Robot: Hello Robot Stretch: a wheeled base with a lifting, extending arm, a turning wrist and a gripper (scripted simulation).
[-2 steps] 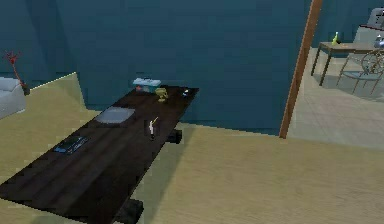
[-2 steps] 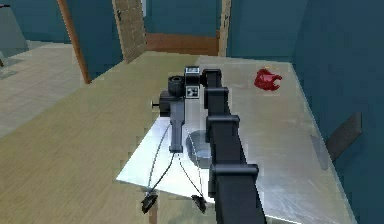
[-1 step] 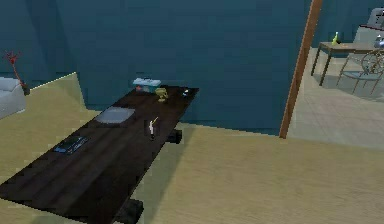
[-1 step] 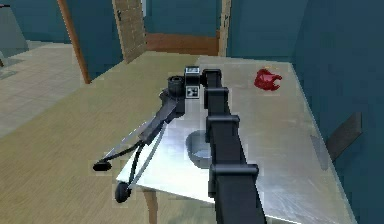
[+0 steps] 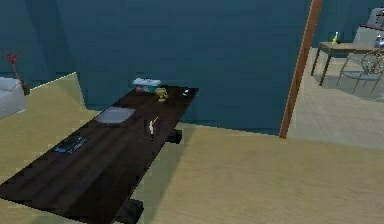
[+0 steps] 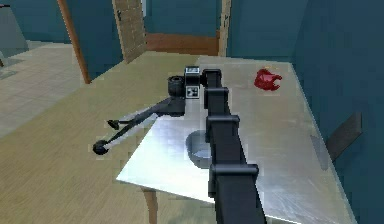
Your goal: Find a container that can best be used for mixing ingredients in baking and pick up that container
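grey bowl (image 6: 197, 152) on the table (image 6: 290, 140) beside the arm (image 6: 230, 160), apart from the gripper (image 6: 108, 135), which holds nothing.

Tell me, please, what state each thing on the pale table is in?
Bowl: upright on the table, partly behind the arm.
Red thing: resting near the table's far corner.
End effector: over the table's edge, holding nothing.
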